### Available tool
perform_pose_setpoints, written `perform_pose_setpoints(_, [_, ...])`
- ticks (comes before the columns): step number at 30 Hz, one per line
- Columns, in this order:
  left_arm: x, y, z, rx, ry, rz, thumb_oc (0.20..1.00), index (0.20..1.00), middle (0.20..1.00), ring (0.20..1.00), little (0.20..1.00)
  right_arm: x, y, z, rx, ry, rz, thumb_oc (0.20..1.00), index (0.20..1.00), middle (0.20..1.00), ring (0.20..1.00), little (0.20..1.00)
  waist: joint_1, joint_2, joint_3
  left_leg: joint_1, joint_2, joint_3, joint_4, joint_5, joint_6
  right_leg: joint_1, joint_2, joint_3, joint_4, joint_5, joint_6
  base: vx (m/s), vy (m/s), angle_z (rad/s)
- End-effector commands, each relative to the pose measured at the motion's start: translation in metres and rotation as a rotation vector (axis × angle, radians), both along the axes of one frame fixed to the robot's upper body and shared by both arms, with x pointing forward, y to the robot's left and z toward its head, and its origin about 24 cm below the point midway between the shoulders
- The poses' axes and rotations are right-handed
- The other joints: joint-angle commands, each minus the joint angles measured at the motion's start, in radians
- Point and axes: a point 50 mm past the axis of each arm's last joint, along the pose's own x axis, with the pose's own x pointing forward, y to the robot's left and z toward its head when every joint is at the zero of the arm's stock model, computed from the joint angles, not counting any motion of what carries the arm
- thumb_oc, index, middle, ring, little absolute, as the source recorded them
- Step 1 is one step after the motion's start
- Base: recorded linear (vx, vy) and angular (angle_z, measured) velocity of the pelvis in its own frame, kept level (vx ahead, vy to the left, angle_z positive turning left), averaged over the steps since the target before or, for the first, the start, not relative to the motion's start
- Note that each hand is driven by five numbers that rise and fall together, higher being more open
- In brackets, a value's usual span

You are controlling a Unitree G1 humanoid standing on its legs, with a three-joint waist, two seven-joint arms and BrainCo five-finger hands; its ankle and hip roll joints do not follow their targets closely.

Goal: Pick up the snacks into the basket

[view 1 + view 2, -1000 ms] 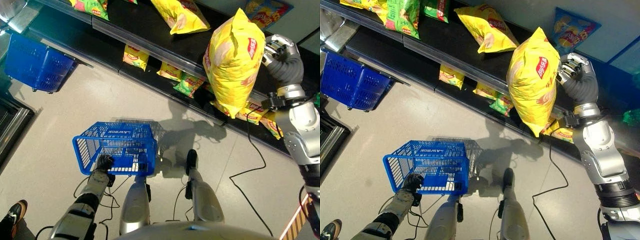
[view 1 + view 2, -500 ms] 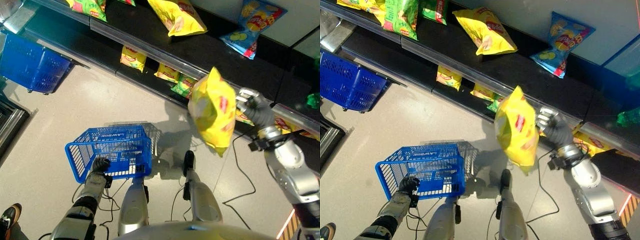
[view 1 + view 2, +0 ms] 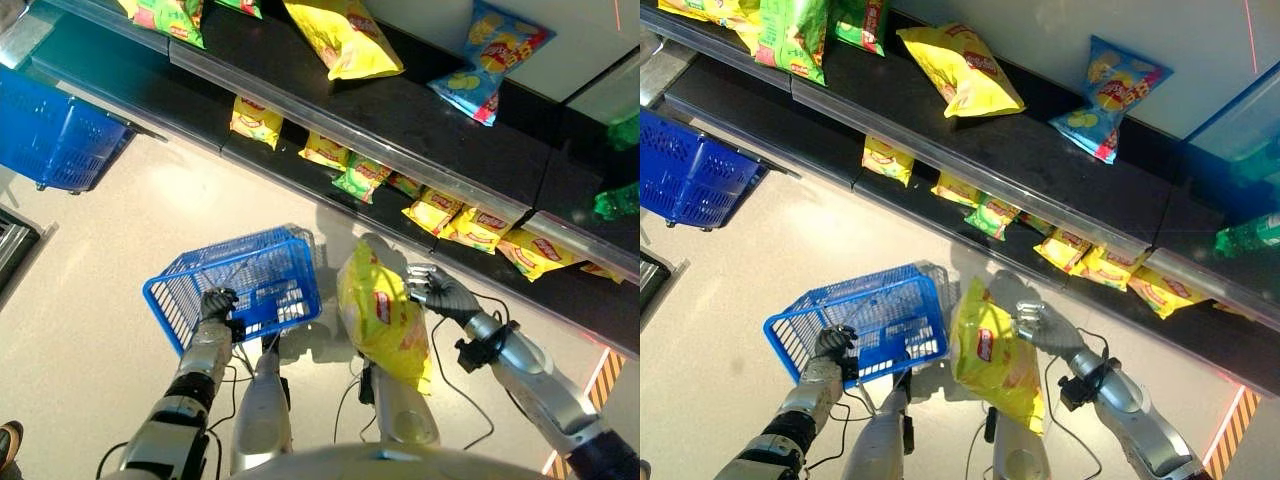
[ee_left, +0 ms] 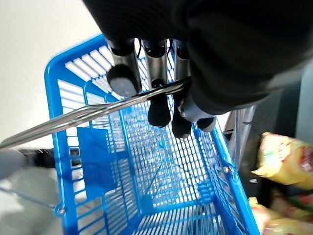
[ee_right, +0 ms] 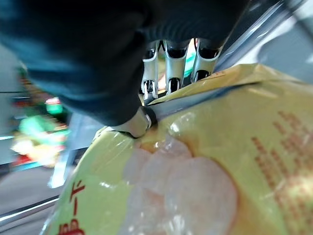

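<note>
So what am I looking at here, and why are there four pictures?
It is a robot in a shop, shaped a bit like a person. Two pictures come from cameras in its head, looking down. The other two come from small cameras on its wrists, very close to each hand.

Its left hand is curled round the metal handle of a blue basket, which looks empty inside. Its right hand pinches the top edge of a big yellow snack bag, hanging beside the basket, not in it yet.

On the dark shelves lie more snack bags, yellow, green and blue. Another blue basket sits on the floor off to the robot's left.
</note>
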Motion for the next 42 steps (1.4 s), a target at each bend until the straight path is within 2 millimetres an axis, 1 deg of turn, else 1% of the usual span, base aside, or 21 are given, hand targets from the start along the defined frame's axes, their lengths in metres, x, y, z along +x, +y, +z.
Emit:
perform_pose_setpoints(1, [0.037, -0.001, 0.04, -0.028, -0.199, 0.024, 0.2, 0.2, 0.2, 0.2, 0.2, 0.015, -0.003, 0.004, -0.161, -0.069, 0.015, 0.2, 0.2, 0.2, 0.2, 0.2, 0.001, 0.028, -0.001, -0.068, -0.032, -0.003, -0.001, 0.011, 0.013, 0.003, -0.009, -0.005, 0.01, -0.028, 0.064, -0.01, 0.005, -0.05])
perform_pose_setpoints(3, [0.047, -0.008, 0.054, 0.016, -0.242, -0.011, 0.2, 0.2, 0.2, 0.2, 0.2, 0.018, -0.003, -0.01, -0.208, -0.026, -0.004, 0.2, 0.2, 0.2, 0.2, 0.2, 0.0, 0.029, 0.007, -0.073, -0.032, -0.004, -0.001, 0.013, 0.013, -0.003, -0.009, -0.004, 0.01, -0.025, 0.062, -0.02, -0.001, -0.08])
perform_pose_setpoints(5, [0.05, -0.009, 0.058, 0.034, -0.257, -0.024, 0.2, 0.2, 0.2, 0.2, 0.2, 0.022, -0.002, -0.012, -0.226, -0.031, -0.01, 0.2, 0.2, 0.2, 0.2, 0.2, 0.0, 0.028, 0.01, -0.075, -0.032, -0.004, -0.001, 0.013, 0.012, -0.005, -0.008, -0.004, 0.01, -0.025, 0.062, -0.01, -0.001, -0.03])
perform_pose_setpoints(7, [0.061, -0.03, 0.082, 0.192, -0.339, -0.176, 0.2, 0.2, 0.2, 0.2, 0.2, 0.03, 0.001, -0.025, -0.282, -0.009, -0.035, 0.2, 0.2, 0.2, 0.2, 0.2, 0.005, 0.033, 0.022, -0.077, -0.03, -0.005, -0.001, 0.012, 0.011, -0.008, -0.007, -0.005, 0.011, -0.026, 0.061, 0.0, 0.0, 0.0])
perform_pose_setpoints(10, [0.062, -0.048, 0.095, 0.31, -0.395, -0.292, 0.2, 0.2, 0.2, 0.2, 0.2, 0.037, 0.005, -0.033, -0.338, -0.002, -0.042, 0.2, 0.2, 0.2, 0.2, 0.2, 0.012, 0.038, 0.027, -0.088, -0.033, -0.006, -0.001, 0.017, 0.012, -0.018, -0.009, -0.004, 0.011, -0.021, 0.062, 0.0, 0.0, 0.0])
perform_pose_setpoints(12, [0.059, -0.061, 0.094, 0.334, -0.401, -0.358, 0.2, 0.2, 0.2, 0.2, 0.2, 0.043, 0.01, -0.037, -0.379, -0.005, -0.045, 0.2, 0.2, 0.2, 0.2, 0.2, 0.016, 0.044, 0.031, -0.094, -0.033, -0.007, -0.001, 0.019, 0.012, -0.022, -0.01, -0.004, 0.01, -0.02, 0.063, 0.0, 0.0, 0.0])
perform_pose_setpoints(13, [0.06, -0.06, 0.094, 0.335, -0.401, -0.358, 0.2, 0.2, 0.2, 0.2, 0.2, 0.044, 0.011, -0.037, -0.379, -0.006, -0.044, 0.2, 0.2, 0.2, 0.2, 0.2, 0.016, 0.043, 0.032, -0.094, -0.033, -0.007, -0.001, 0.018, 0.012, -0.023, -0.01, -0.004, 0.01, -0.02, 0.063, 0.0, 0.0, 0.0])
perform_pose_setpoints(14, [0.059, -0.075, 0.095, 0.316, -0.415, -0.411, 0.2, 0.2, 0.2, 0.2, 0.2, 0.051, 0.019, -0.038, -0.381, -0.011, -0.045, 0.2, 0.2, 0.2, 0.2, 0.2, 0.021, 0.049, 0.037, -0.098, -0.034, -0.007, -0.001, 0.02, 0.013, -0.026, -0.011, -0.004, 0.009, -0.018, 0.063, 0.0, 0.0, 0.0])
perform_pose_setpoints(15, [0.059, -0.081, 0.095, 0.306, -0.419, -0.435, 0.2, 0.2, 0.2, 0.2, 0.2, 0.053, 0.022, -0.038, -0.383, -0.013, -0.046, 0.2, 0.2, 0.2, 0.2, 0.2, 0.022, 0.052, 0.039, -0.1, -0.035, -0.006, -0.001, 0.021, 0.014, -0.028, -0.012, -0.005, 0.01, -0.017, 0.063, 0.0, 0.0, 0.0])
perform_pose_setpoints(16, [0.059, -0.081, 0.095, 0.306, -0.419, -0.434, 0.2, 0.2, 0.2, 0.2, 0.2, 0.054, 0.022, -0.038, -0.383, -0.014, -0.046, 0.2, 0.2, 0.2, 0.2, 0.2, 0.022, 0.052, 0.039, -0.1, -0.035, -0.006, -0.001, 0.021, 0.014, -0.028, -0.011, -0.005, 0.01, -0.017, 0.063, 0.0, 0.0, 0.0])
perform_pose_setpoints(17, [0.058, -0.097, 0.095, 0.285, -0.424, -0.494, 0.2, 0.2, 0.2, 0.2, 0.2, 0.061, 0.033, -0.036, -0.373, -0.028, -0.04, 0.2, 0.2, 0.2, 0.2, 0.2, 0.025, 0.058, 0.044, -0.106, -0.037, -0.008, -0.001, 0.022, 0.014, -0.034, -0.012, -0.005, 0.009, -0.015, 0.063, 0.0, 0.0, 0.0])
perform_pose_setpoints(20, [0.058, -0.11, 0.093, 0.291, -0.416, -0.549, 0.2, 0.2, 0.2, 0.2, 0.2, 0.068, 0.043, -0.035, -0.379, -0.042, -0.02, 0.2, 0.2, 0.2, 0.2, 0.2, 0.027, 0.062, 0.048, -0.111, -0.038, -0.008, -0.001, 0.023, 0.015, -0.039, -0.013, -0.005, 0.01, -0.014, 0.063, 0.0, 0.0, 0.0])
perform_pose_setpoints(21, [0.057, -0.125, 0.088, 0.33, -0.393, -0.617, 0.2, 0.2, 0.2, 0.2, 0.2, 0.073, 0.055, -0.034, -0.391, -0.062, -0.001, 0.2, 0.2, 0.2, 0.2, 0.2, 0.03, 0.066, 0.051, -0.114, -0.039, -0.008, -0.001, 0.023, 0.015, -0.042, -0.014, -0.005, 0.009, -0.013, 0.063, 0.0, 0.0, 0.0])
perform_pose_setpoints(23, [0.057, -0.128, 0.086, 0.341, -0.385, -0.63, 0.2, 0.2, 0.2, 0.2, 0.2, 0.076, 0.058, -0.032, -0.397, -0.075, 0.003, 0.2, 0.2, 0.2, 0.2, 0.2, 0.031, 0.066, 0.054, -0.117, -0.039, -0.007, -0.001, 0.023, 0.016, -0.044, -0.014, -0.004, 0.009, -0.012, 0.063, 0.0, 0.0, 0.0])
perform_pose_setpoints(28, [0.055, -0.154, 0.085, 0.369, -0.383, -0.721, 0.2, 0.2, 0.2, 0.2, 0.2, 0.091, 0.082, -0.021, -0.441, -0.154, 0.04, 0.2, 0.2, 0.2, 0.2, 0.2, 0.038, 0.076, 0.072, -0.13, -0.04, -0.003, -0.001, 0.028, 0.016, -0.06, -0.013, -0.003, 0.008, -0.008, 0.063, 0.0, 0.0, 0.0])
perform_pose_setpoints(30, [0.053, -0.167, 0.089, 0.352, -0.411, -0.742, 0.2, 0.2, 0.2, 0.2, 0.2, 0.097, 0.094, -0.019, -0.462, -0.179, 0.046, 0.2, 0.2, 0.2, 0.2, 0.2, 0.044, 0.082, 0.087, -0.143, -0.04, -0.006, -0.001, 0.031, 0.016, -0.071, -0.012, -0.005, 0.009, -0.007, 0.063, 0.0, 0.0, 0.0])
perform_pose_setpoints(35, [0.053, -0.184, 0.095, 0.337, -0.442, -0.752, 0.2, 0.2, 0.2, 0.2, 0.2, 0.111, 0.113, -0.009, -0.497, -0.24, 0.044, 0.2, 0.2, 0.2, 0.2, 0.2, 0.056, 0.091, 0.115, -0.175, -0.039, -0.011, -0.001, 0.042, 0.015, -0.103, -0.013, -0.011, 0.011, -0.003, 0.061, -0.03, -0.022, 0.04])
perform_pose_setpoints(36, [0.052, -0.193, 0.099, 0.32, -0.465, -0.763, 0.2, 0.2, 0.2, 0.2, 0.2, 0.119, 0.123, 0.001, -0.519, -0.299, 0.043, 0.2, 0.2, 0.2, 0.2, 0.2, 0.064, 0.096, 0.133, -0.195, -0.04, -0.013, -0.001, 0.048, 0.014, -0.12, -0.012, -0.014, 0.012, 0.002, 0.059, -0.05, -0.032, 0.02])
perform_pose_setpoints(38, [0.051, -0.201, 0.106, 0.284, -0.501, -0.763, 0.2, 0.2, 0.2, 0.2, 0.2, 0.127, 0.131, 0.01, -0.537, -0.334, 0.034, 0.2, 0.2, 0.2, 0.2, 0.2, 0.073, 0.106, 0.154, -0.221, -0.041, -0.017, -0.001, 0.056, 0.013, -0.145, -0.012, -0.017, 0.012, 0.007, 0.058, -0.07, -0.034, -0.01])
perform_pose_setpoints(41, [0.048, -0.209, 0.117, 0.225, -0.555, -0.77, 0.2, 0.2, 0.2, 0.2, 0.2, 0.142, 0.137, 0.028, -0.563, -0.389, 0.011, 0.2, 0.2, 0.2, 0.2, 0.2, 0.09, 0.123, 0.173, -0.274, -0.042, -0.025, -0.001, 0.068, 0.01, -0.196, -0.015, -0.024, 0.013, 0.015, 0.056, -0.04, -0.025, 0.06])
perform_pose_setpoints(42, [0.049, -0.209, 0.118, 0.227, -0.557, -0.769, 0.2, 0.2, 0.2, 0.2, 0.2, 0.142, 0.138, 0.029, -0.562, -0.392, 0.01, 0.2, 0.2, 0.2, 0.2, 0.2, 0.09, 0.123, 0.173, -0.277, -0.041, -0.025, -0.001, 0.069, 0.01, -0.199, -0.014, -0.024, 0.013, 0.015, 0.056, -0.03, -0.018, 0.11])
